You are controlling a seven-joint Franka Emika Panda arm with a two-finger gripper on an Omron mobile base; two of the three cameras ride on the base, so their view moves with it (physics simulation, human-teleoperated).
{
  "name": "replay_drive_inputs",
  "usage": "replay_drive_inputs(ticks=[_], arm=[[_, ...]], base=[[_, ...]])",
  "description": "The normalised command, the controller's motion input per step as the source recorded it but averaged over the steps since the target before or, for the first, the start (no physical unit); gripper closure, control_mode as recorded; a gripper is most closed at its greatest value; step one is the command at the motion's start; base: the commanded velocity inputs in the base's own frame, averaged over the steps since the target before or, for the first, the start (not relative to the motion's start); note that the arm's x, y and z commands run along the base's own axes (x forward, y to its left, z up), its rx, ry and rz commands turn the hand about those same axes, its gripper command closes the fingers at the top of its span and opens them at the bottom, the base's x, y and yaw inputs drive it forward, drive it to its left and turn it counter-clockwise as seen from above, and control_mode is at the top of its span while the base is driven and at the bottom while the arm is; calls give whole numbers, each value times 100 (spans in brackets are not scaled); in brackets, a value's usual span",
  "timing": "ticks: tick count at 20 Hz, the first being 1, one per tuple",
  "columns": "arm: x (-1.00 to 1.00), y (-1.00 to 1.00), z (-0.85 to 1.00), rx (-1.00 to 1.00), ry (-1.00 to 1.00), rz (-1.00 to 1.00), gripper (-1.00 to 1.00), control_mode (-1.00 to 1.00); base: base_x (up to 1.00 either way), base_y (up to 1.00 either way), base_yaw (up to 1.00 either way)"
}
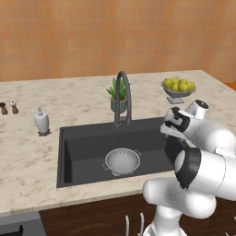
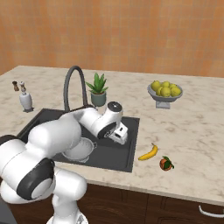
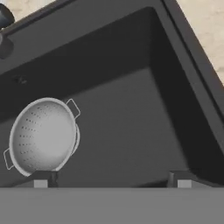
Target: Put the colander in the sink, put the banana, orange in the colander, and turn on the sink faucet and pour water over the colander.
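The silvery colander [image 1: 122,161] [image 2: 82,149] [image 3: 43,135] sits empty on the floor of the dark sink [image 1: 87,143] [image 2: 124,158] [image 3: 131,113]. My gripper [image 1: 172,133] [image 2: 120,138] [image 3: 111,180] hangs open over the sink's right half, to the right of the colander, with nothing between its fingers. The banana [image 2: 148,153] and the orange [image 2: 165,163] lie side by side on the counter right of the sink. The gooseneck sink faucet [image 1: 123,97] [image 2: 72,85] stands behind the basin; no water shows.
A grey fruit bowl [image 1: 179,87] [image 2: 165,92] with yellow-green fruits stands at the back right. A potted plant [image 1: 118,94] [image 2: 98,89] is behind the faucet. A white soap dispenser [image 1: 41,121] [image 2: 25,100] and two small shakers [image 1: 9,108] [image 2: 17,85] stand left of the sink.
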Motion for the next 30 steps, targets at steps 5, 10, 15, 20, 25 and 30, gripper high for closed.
replay_drive_inputs(ticks=[5,10,15,20,25,30], arm=[[-30,-79,27,-16,9,0,-100,-100],[0,-79,-4,-16,14,0,-100,-100],[0,-84,-4,-10,12,0,-100,-100],[0,-78,-33,-1,17,0,-100,-100],[8,-31,-30,2,10,0,-100,-100],[37,-2,-29,10,8,2,-100,-100]], base=[[0,0,0],[0,0,0],[0,0,0],[0,0,0],[0,0,0],[0,0,0]])
